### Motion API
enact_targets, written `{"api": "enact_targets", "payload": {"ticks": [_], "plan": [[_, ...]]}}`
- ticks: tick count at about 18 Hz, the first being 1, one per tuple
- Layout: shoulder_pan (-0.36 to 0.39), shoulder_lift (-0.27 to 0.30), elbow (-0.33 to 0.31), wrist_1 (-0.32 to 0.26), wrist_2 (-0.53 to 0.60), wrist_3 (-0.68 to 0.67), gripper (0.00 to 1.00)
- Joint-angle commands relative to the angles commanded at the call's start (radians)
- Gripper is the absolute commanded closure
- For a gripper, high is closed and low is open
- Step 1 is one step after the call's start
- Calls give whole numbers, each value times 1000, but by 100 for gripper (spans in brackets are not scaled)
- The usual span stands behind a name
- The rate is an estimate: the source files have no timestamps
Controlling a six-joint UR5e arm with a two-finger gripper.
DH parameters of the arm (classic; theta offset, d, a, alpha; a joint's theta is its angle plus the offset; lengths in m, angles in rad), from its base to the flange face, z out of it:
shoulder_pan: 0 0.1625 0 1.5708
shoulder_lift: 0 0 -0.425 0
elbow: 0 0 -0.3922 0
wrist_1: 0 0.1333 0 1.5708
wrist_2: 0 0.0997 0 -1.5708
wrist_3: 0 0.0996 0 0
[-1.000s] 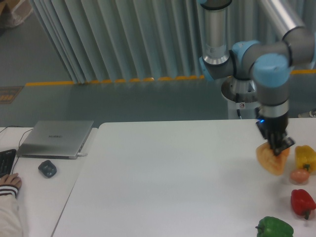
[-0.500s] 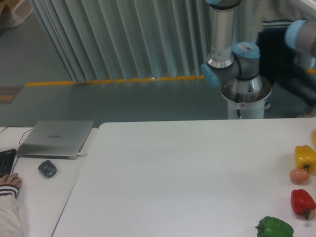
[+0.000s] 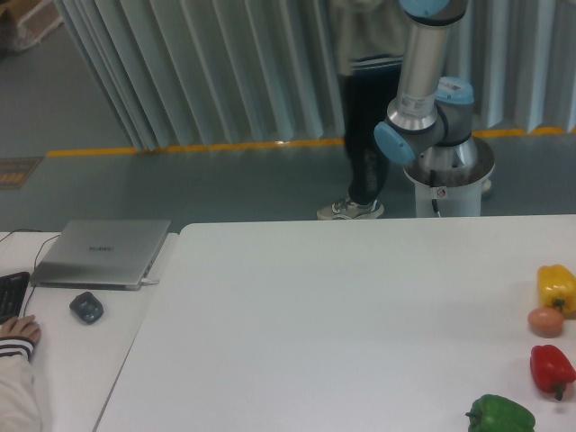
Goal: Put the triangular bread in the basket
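Note:
The triangular bread is out of view. The basket is out of view too. My gripper is out of view; only the arm's base and lower links [image 3: 423,99] show at the back right, rising out of the top of the frame.
At the table's right edge are a yellow bell pepper [image 3: 556,286], a small tan ball [image 3: 545,320], a red pepper [image 3: 552,369] and a green pepper [image 3: 500,415]. A laptop [image 3: 101,253], a mouse [image 3: 86,307] and a person's hand [image 3: 18,331] are at the left. A person [image 3: 369,108] stands behind the table.
One second ago my gripper held the bread beside the yellow pepper. The arm then swung level to the right, out of the frame with it. A person is now visible behind the table.

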Motion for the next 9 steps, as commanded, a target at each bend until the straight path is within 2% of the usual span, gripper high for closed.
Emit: {"api": "enact_targets", "payload": {"ticks": [1, 2, 3, 4, 6, 7, 9], "plan": [[0, 0, -2, 0, 0, 8, 86], [-3, 2, -6, 2, 0, 11, 67], [-5, 2, -8, 2, 0, 11, 54], [-8, 2, -8, 2, 0, 9, 51], [-12, 2, -9, 6, 0, 8, 25], [-20, 3, -11, 9, 0, 9, 0], [-26, 8, -12, 8, 0, 11, 0]]}}
